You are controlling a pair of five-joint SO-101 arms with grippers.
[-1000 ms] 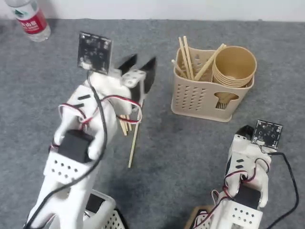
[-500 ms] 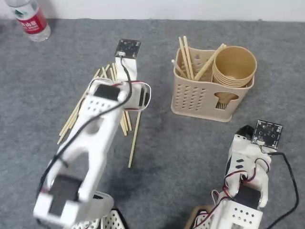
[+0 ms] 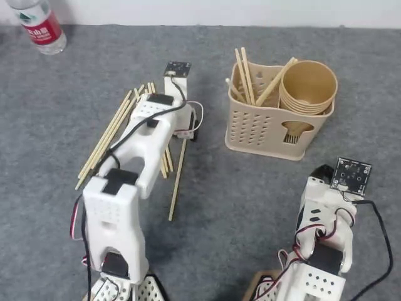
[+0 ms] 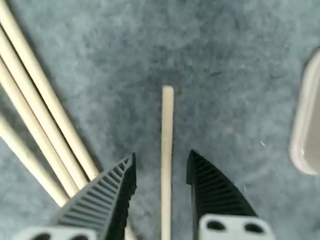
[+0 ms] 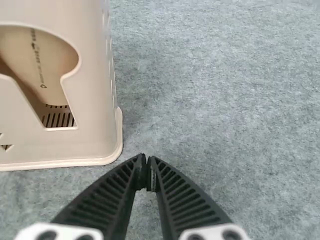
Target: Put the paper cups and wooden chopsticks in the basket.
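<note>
My left gripper (image 4: 160, 172) is low over the grey mat and open, its two fingers on either side of the end of a single wooden chopstick (image 4: 167, 130) without touching it. From above, that chopstick (image 3: 178, 179) lies apart from the loose pile of chopsticks (image 3: 111, 135), and the left gripper (image 3: 190, 132) sits at its far end. The beige basket (image 3: 263, 128) holds stacked paper cups (image 3: 309, 84) and a few chopsticks (image 3: 244, 72). My right gripper (image 5: 146, 172) is shut on nothing, close to the basket (image 5: 95, 100) base.
A water bottle (image 3: 41, 26) lies at the far left corner of the mat. The right arm (image 3: 329, 213) stays folded at the near right. More chopsticks (image 4: 40, 125) lie beside the left gripper, and the basket's edge (image 4: 306, 125) is just beyond it.
The left arm has swung down from a raised pose and stretched out over the chopsticks, bringing its gripper to the mat. The right arm has not moved.
</note>
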